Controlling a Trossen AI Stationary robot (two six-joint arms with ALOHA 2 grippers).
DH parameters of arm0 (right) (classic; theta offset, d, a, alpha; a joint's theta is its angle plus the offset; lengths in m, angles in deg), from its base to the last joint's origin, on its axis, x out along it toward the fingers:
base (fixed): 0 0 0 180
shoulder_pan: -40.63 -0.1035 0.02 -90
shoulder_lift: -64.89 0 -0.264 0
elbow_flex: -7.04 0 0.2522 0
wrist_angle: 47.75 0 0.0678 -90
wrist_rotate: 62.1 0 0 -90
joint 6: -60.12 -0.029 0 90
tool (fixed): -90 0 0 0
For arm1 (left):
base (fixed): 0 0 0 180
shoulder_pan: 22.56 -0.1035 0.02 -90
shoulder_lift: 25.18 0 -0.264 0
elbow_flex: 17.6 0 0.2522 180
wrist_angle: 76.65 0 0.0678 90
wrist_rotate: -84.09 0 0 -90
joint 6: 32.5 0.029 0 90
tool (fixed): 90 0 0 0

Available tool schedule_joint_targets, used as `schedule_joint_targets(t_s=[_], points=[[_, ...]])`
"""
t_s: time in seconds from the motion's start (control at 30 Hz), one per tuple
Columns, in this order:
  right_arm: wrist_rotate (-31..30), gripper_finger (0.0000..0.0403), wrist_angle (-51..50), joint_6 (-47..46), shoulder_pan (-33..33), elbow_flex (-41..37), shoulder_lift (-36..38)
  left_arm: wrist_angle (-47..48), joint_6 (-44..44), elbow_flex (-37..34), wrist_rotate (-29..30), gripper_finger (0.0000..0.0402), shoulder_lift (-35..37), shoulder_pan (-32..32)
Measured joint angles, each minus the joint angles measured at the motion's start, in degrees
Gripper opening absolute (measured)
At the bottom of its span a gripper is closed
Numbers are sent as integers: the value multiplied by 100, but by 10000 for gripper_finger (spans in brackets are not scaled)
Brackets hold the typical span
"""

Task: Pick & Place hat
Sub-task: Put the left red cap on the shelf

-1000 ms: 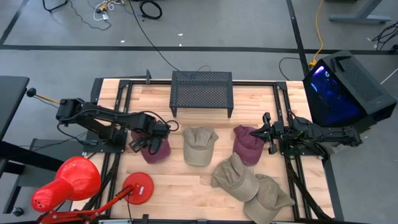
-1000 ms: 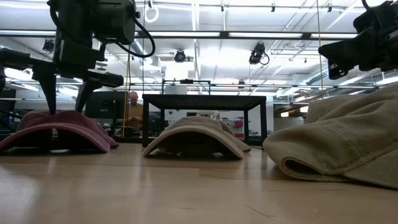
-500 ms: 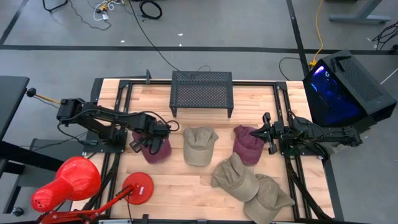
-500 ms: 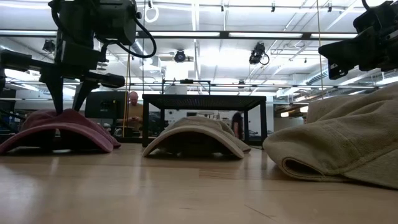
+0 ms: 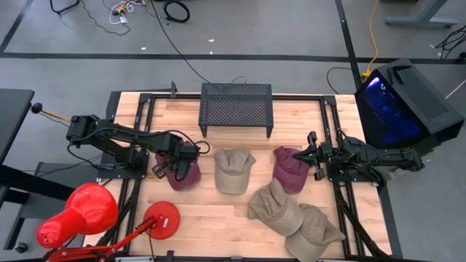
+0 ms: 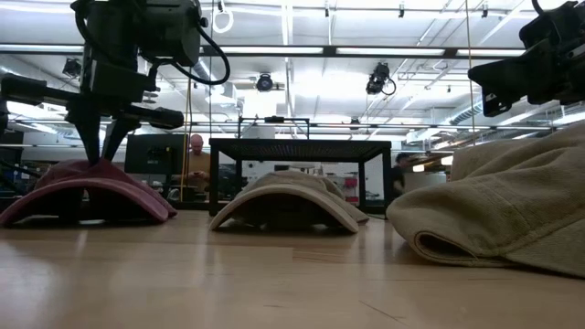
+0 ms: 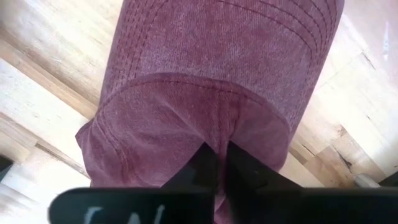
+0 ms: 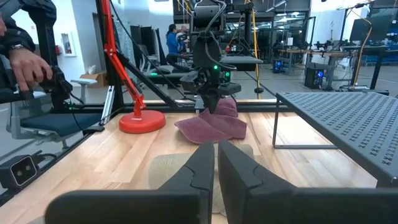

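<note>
left gripper [image 6: 101,157]: fingers pinched on maroon hat [image 5: 182,175] crown, hat on bench [image 5: 218,218] | right gripper [image 5: 312,155]: fingers closed, empty, over 2nd maroon hat [image 5: 290,169]

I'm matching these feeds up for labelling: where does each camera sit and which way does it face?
High: overhead, looking straight down on the table; both arms show.
Low: at tabletop height, looking across at the rack; both arms hang in from above.
Left wrist: above the maroon hat; left gripper pinches its crown.
Right wrist: level across the table past the shut right gripper.
Shared: the right wrist and low views both show the left gripper on the maroon hat.
</note>
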Motion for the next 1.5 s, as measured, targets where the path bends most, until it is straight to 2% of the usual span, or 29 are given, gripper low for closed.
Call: schedule_joint_targets(t_s=[0.77, 1.03, 1.5], points=[[0, 27, 1, 1, -1, 0, 0, 6, -52, 0, -53, 7, 13, 9], [0, 27, 0, 0, -2, 0, 0, 90, -350, -4, -58, 7, 74, 50], [1, 27, 1, 1, -1, 0, 2, 894, -352, 823, -22, 6, 218, 48]])
